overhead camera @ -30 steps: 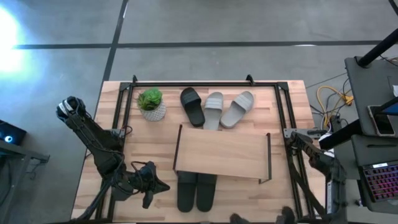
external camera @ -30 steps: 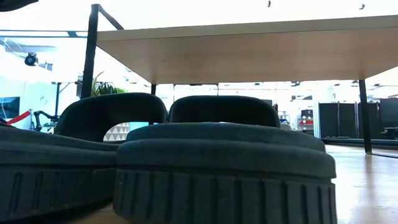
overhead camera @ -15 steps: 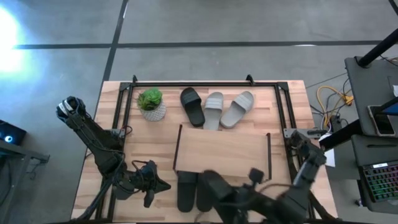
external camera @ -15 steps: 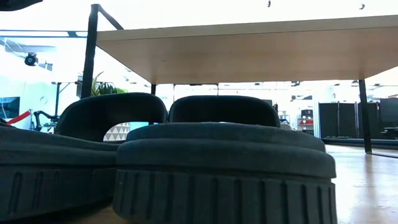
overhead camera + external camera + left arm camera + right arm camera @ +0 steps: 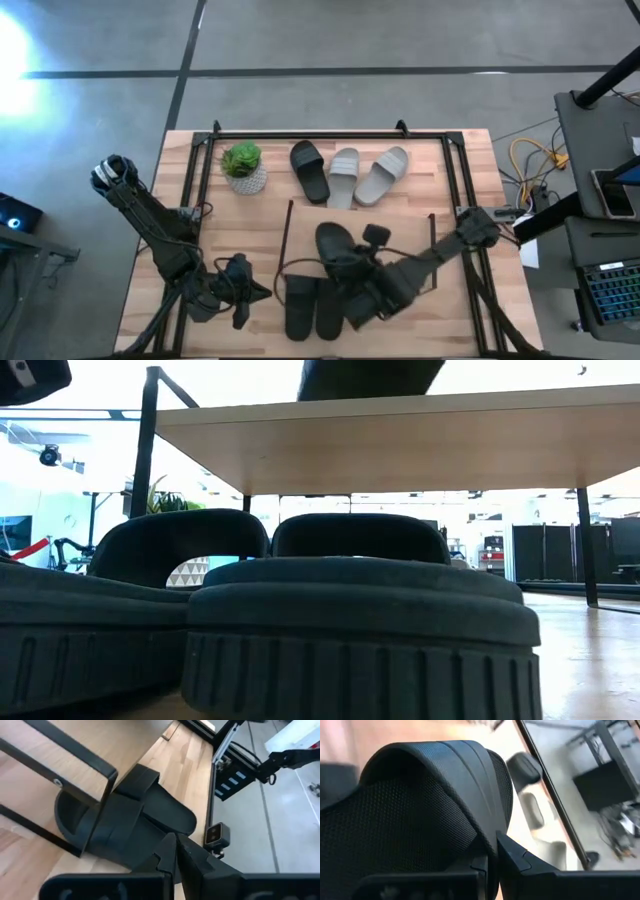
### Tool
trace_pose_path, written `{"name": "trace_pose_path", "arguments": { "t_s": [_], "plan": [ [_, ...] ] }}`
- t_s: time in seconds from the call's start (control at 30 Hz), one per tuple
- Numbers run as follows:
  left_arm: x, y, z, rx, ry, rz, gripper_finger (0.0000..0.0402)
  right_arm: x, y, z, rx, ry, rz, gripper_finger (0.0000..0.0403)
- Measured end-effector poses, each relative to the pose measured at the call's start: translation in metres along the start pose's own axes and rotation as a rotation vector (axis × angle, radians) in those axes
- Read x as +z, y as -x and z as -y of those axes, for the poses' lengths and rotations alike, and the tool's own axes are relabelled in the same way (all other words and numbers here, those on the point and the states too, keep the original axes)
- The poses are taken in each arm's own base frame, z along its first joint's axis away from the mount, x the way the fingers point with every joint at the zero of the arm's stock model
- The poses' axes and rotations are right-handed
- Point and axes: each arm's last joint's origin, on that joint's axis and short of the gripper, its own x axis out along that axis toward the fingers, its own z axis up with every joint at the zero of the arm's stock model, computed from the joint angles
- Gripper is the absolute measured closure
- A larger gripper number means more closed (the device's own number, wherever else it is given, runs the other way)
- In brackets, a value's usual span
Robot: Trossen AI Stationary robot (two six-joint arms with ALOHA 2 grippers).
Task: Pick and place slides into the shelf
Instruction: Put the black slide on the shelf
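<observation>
High view: right arm now over the shelf (image 5: 300,225) with a black slide (image 5: 335,248).
We see the right gripper (image 5: 358,268), absent a second ago, jaws clenched on that slide above the plank; left gripper (image 5: 240,290) waits clenched by the worktop's (image 5: 235,215) near edge.
</observation>
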Motion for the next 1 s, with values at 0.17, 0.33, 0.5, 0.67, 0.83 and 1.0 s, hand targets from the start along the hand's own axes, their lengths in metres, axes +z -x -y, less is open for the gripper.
{"name": "trace_pose_path", "arguments": {
  "t_s": [0.17, 0.33, 0.5, 0.67, 0.83, 1.0],
  "plan": [
    [-0.002, 0.0, -0.004, 0.027, -0.023, -0.014, 0.0402, -0.003, -0.022, 0.022, -0.062, -0.136, -0.056, 0.0391],
    [-0.003, 0.0, -0.005, 0.035, -0.03, -0.016, 0.0402, -0.012, -0.017, 0.047, -0.096, -0.167, -0.035, 0.0391],
    [-0.003, 0.0, -0.005, 0.036, -0.029, -0.016, 0.0402, -0.029, -0.003, 0.074, -0.075, -0.206, -0.035, 0.0391],
    [-0.002, -0.001, -0.005, 0.039, -0.027, -0.007, 0.0402, -0.05, -0.001, 0.077, -0.049, -0.15, -0.086, 0.0392],
    [-0.001, -0.001, -0.006, 0.054, -0.014, 0.024, 0.0402, -0.065, -0.015, 0.072, -0.068, -0.092, -0.167, 0.0392],
    [0.0, -0.002, -0.006, 0.064, 0.003, 0.041, 0.0402, -0.071, -0.024, 0.061, -0.102, -0.1, -0.18, 0.0392]
  ]
}}
